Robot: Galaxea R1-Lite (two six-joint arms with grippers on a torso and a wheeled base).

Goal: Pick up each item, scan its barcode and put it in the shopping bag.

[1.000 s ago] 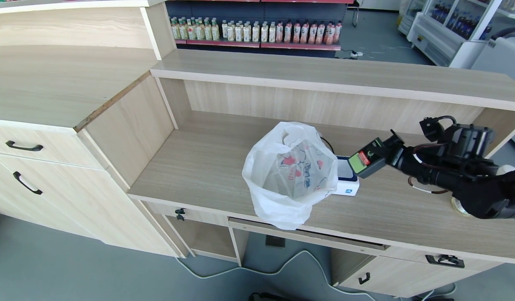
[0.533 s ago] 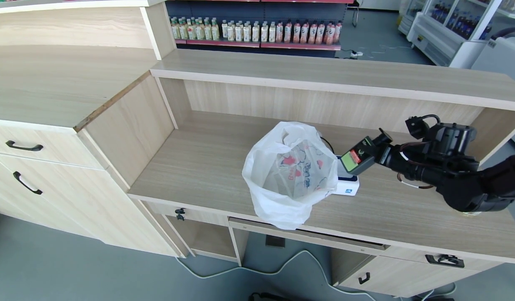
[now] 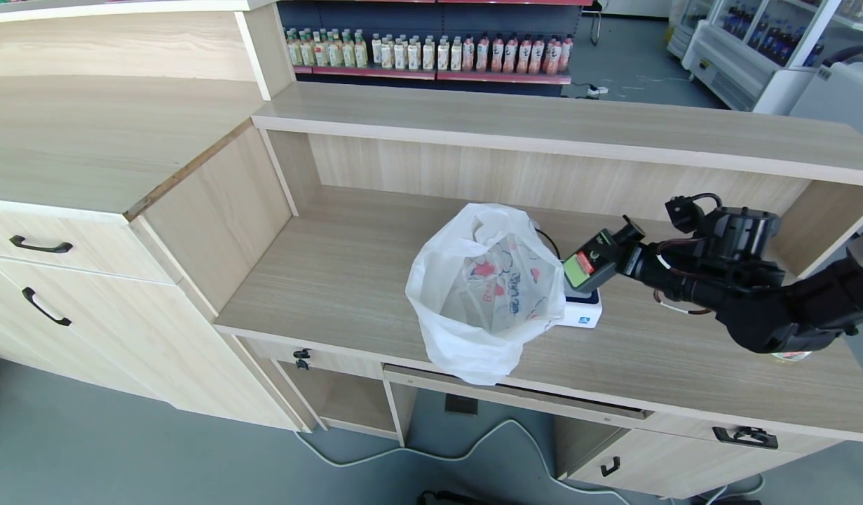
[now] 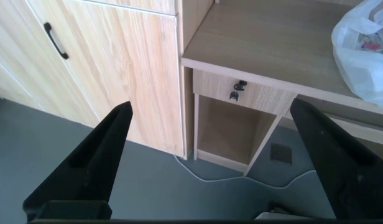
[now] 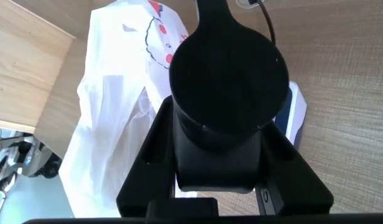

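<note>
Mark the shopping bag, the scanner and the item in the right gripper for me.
shopping bag (image 3: 459, 351), head view, white front wall.
scanner (image 3: 584, 319), head view, white front face.
item (image 3: 578, 271), head view, green label.

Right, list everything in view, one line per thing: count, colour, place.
white plastic shopping bag: one, white with red and blue print, standing open on the counter.
white box-shaped scanner with a blue top: one, on the counter right beside the bag.
dark container with a green and red label: one, held above the scanner.
light wooden counter: one, pale wood, with black-handled drawers.
drink bottles: a long row, pale and orange, on the shop shelf behind.
white cable: one, on the grey floor below the counter.
right gripper: black, shut on the container.
left gripper: black, open, low beside the counter.
</note>
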